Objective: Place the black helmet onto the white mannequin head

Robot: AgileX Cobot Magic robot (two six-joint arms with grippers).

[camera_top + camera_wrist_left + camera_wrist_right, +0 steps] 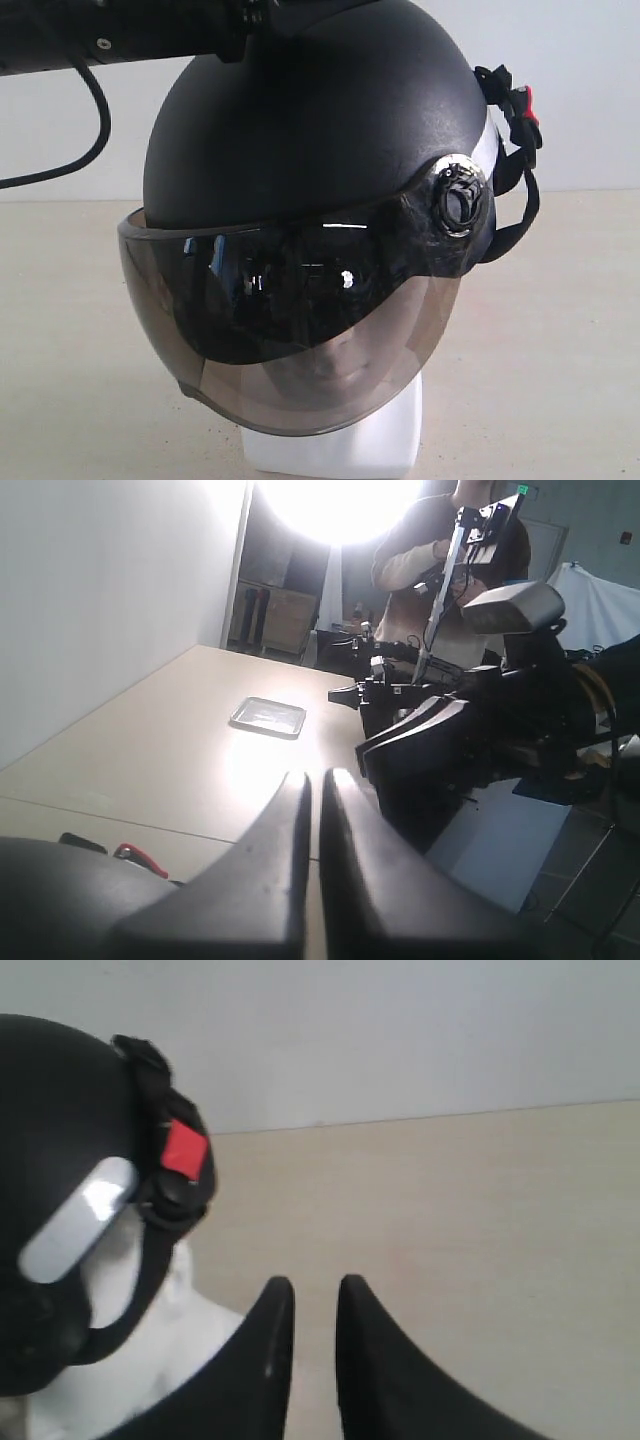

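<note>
Ext view: black helmet (pixel 300 130) sits on white mannequin head (pixel 340 450), shell covering the crown. Smoky visor (pixel 290 340) is down over the face; nose and mouth show dimly through it. Only the neck and base are bare, at 6 o'clock under the visor rim. Helmet looks slightly tilted, visor edge lower toward 7 o'clock. Chrome visor pivot (pixel 460 197) is at 3 o'clock on the shell. Chin strap w/ red buckle (pixel 527 100) hangs off the rear edge at approx 2 o'clock.

Left arm (pixel 120 35) comes in from 10 o'clock and ends at the helmet top near 12 o'clock. Contact can't be told from here. Its cable (pixel 95 130) loops down at 9 o'clock. Head stands on beige table (pixel 560 350).

L wrist view: left gripper (pixel 318 776) has fingers pressed nearly together, just a slit between them, pinching nothing. The dark helmet shell lies just beside them. A clear tray (pixel 268 716) lies on the table, well apart.

R wrist view: right gripper (pixel 312 1282) has fingers close w/ a narrow gap, nothing between them. It hovers away from the mannequin neck and the helmet's rear edge, not touching the strap.
</note>
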